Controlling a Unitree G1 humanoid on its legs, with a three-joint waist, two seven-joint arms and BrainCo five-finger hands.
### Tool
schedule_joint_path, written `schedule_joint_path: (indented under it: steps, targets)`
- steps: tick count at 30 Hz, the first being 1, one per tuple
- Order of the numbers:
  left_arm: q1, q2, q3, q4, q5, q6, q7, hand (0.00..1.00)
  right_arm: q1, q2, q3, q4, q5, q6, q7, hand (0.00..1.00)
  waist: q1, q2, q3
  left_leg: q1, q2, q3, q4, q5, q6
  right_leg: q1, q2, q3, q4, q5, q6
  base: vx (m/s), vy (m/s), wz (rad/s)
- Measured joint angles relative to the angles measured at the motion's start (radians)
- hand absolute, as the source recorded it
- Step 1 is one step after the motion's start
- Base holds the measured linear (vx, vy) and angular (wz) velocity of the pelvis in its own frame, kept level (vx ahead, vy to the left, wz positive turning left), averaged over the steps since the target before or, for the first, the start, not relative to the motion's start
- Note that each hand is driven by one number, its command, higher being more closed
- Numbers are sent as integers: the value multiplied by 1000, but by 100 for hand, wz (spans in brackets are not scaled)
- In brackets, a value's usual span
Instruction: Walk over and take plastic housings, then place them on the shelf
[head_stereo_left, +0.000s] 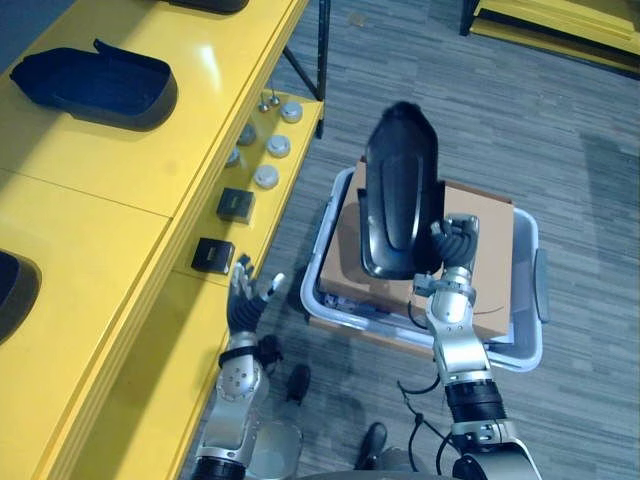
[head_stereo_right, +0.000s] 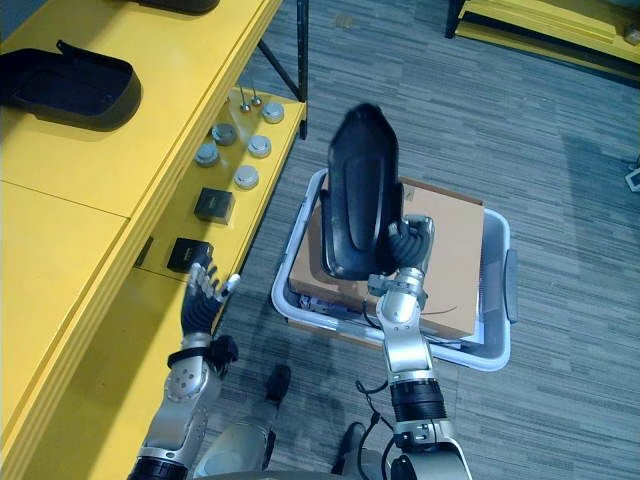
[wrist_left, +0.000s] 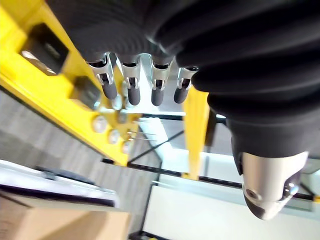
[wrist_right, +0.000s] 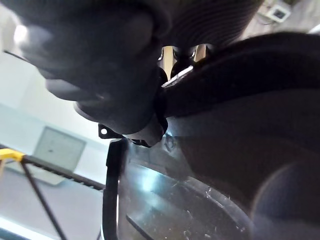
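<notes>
My right hand (head_stereo_left: 456, 243) is shut on the lower end of a long black plastic housing (head_stereo_left: 398, 188) and holds it upright above the grey bin (head_stereo_left: 527, 352). The right wrist view has the housing's glossy inside (wrist_right: 210, 200) close up. Another black housing (head_stereo_left: 92, 86) lies on the top yellow shelf (head_stereo_left: 130, 170), and the end of a further one (head_stereo_left: 14, 290) sits at the shelf's left edge. My left hand (head_stereo_left: 246, 299) is raised beside the lower shelf level, its fingers (wrist_left: 131, 90) straight and holding nothing.
The grey bin holds a brown cardboard box (head_stereo_left: 480, 260) and stands on the grey floor right of the shelf. On the lower yellow level lie two small black boxes (head_stereo_left: 213, 255) and several round silver parts (head_stereo_left: 266, 176). A black shelf leg (head_stereo_left: 322, 50) stands behind.
</notes>
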Motion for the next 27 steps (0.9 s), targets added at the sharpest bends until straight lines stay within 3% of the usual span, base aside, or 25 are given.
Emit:
schedule_joint_path:
  steps: [8,16,22,23,27]
  targets:
    - [-61,13,-57,-70,60,-4,43,0,1,6,115,-20,-1,-3,31,100,-2,5,-32,24,-6,-3,0,1,1,18,-7,1,12,-3,-2,-21,14,0]
    - [-61,12,-99,-64,176,70,131,0,17,27,263,-114,45,-69,31,100,-5,4,-53,29,-6,6,0,1,1,14,-10,7,21,-7,-3,-39,12,-3]
    - [-86,9,-111,-29,177,83,189,0,25,28,381,-137,85,-106,30,100,-8,4,-90,33,-6,14,0,1,1,15,-11,13,18,-7,-3,-8,5,-3]
    - [-87,8,-112,-24,177,83,196,100,25,28,389,-137,86,-107,28,100,-9,4,-91,34,-6,15,0,1,1,15,-11,15,19,-7,-3,-28,8,-5]
    - [-87,10,-116,-7,175,85,222,100,31,26,410,-137,98,-108,23,100,-26,4,-91,39,-4,20,0,1,1,15,-11,21,23,-7,-3,-43,12,-4]
